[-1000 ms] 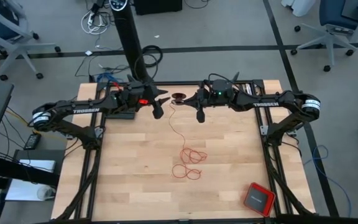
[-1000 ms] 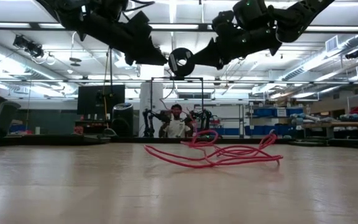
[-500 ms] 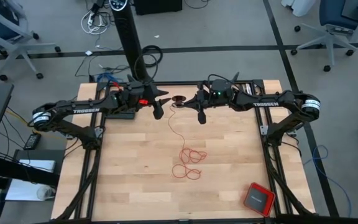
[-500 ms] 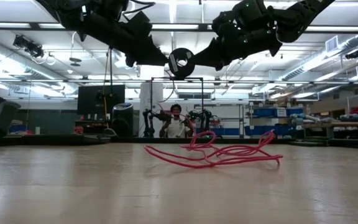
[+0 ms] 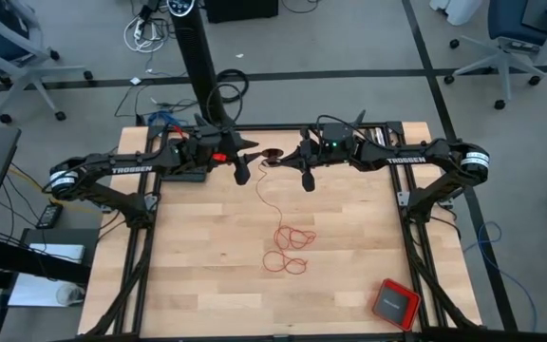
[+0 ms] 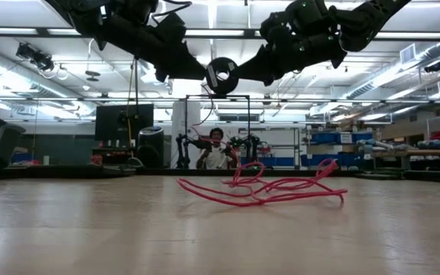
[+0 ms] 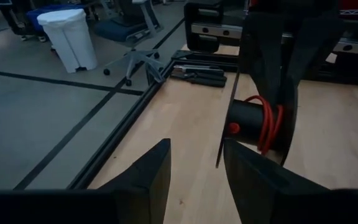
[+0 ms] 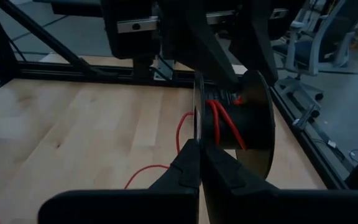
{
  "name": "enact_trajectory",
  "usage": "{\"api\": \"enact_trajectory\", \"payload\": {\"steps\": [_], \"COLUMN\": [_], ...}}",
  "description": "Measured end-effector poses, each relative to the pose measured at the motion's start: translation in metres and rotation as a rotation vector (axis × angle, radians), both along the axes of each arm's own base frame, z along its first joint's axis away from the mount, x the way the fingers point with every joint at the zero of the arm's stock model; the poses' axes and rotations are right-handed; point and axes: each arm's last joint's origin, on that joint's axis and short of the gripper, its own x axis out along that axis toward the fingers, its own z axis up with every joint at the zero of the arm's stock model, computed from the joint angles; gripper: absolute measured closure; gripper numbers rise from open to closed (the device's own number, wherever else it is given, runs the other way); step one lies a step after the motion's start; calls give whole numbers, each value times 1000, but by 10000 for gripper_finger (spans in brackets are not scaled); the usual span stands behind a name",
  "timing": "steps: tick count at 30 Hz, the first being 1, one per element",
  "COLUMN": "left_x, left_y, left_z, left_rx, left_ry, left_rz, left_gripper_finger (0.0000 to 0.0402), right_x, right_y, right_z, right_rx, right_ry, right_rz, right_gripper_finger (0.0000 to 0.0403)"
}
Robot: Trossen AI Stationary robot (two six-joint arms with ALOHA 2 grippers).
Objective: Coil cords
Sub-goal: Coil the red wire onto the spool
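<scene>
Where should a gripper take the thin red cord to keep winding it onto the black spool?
On the single straight run of the thin red cord between the black spool and the loose loops on the wooden table, coming from above: one lone, fairly taut strand. The tangled loops would likely snag.

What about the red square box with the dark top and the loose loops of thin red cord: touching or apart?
Apart. The high view shows bare wood between the red square box and the loose cord loops.
</scene>
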Motion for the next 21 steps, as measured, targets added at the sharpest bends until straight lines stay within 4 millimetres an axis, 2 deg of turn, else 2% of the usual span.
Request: {"api": "enact_trajectory", "payload": {"steps": [21], "left_x": [2], "left_y": [1], "left_z": [-1], "left_rx": [28], "left_ry": [6], "left_rz": [-4], "left_gripper_finger": [251], "right_x": [1], "right_y": [0], "right_z": [1], "right_rx": [-13], "right_ry": [-12], "right_rz": [6], "right_gripper_finger": [403]}}
